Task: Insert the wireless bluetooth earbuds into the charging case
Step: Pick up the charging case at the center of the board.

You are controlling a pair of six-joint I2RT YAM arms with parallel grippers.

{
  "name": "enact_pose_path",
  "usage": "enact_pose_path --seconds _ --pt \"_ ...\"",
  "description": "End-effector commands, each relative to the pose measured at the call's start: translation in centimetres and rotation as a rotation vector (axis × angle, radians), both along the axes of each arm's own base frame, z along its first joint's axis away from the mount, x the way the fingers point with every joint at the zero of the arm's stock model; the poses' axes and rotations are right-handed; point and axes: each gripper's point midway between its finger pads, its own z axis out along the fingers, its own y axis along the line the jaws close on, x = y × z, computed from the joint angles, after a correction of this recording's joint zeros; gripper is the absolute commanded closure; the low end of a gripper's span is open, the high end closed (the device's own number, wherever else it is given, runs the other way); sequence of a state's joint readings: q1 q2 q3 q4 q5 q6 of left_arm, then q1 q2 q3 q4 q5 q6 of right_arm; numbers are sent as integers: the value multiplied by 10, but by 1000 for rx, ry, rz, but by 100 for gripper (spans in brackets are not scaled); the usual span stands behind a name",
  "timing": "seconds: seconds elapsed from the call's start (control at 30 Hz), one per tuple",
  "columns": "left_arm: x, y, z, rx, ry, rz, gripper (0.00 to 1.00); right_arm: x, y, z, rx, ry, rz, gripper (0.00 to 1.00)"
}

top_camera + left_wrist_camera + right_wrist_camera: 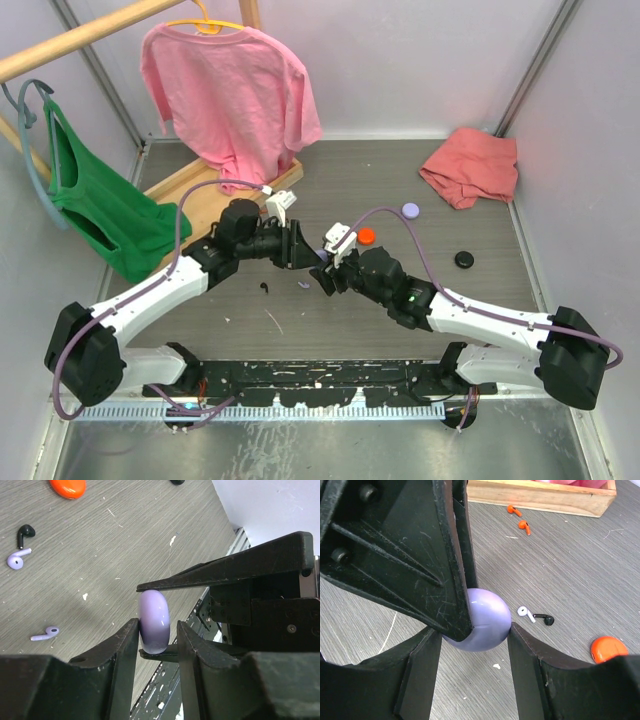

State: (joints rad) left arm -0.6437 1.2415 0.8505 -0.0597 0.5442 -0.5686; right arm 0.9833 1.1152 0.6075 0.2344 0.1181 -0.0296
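- My right gripper (474, 630) clamps the lilac charging case (154, 615) by its rim, above the table (100, 560), likely to steady it.
- My left gripper (157, 627) pinches the same case across its flat faces, probably to help open it.
- The lilac earbuds (17, 559) lie loose on the table, not yet inserted.

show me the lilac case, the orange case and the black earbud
lilac case (154, 622), left wrist view, its rounded side
orange case (67, 487), left wrist view, its visible lower part
black earbud (26, 530), left wrist view, its head
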Motion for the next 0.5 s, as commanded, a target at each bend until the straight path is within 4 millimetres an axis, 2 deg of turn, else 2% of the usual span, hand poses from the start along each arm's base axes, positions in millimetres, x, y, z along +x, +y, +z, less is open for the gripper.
enact_pose_path --seconds 0.0,0.2,0.37,0.47 --pt "-8 -10 21 -32 -40 -70 66 5 10 41 109 -77 3 44" --pt "-12 -5 25 -10 -81 -89 76 2 8 45 130 -79 8 37" --pt "-16 7 33 45 -138 -93 78 -10 9 53 131 -60 65 19" --pt "-21 17 37 79 -182 -97 79 -22 10 60 150 -65 125 13"
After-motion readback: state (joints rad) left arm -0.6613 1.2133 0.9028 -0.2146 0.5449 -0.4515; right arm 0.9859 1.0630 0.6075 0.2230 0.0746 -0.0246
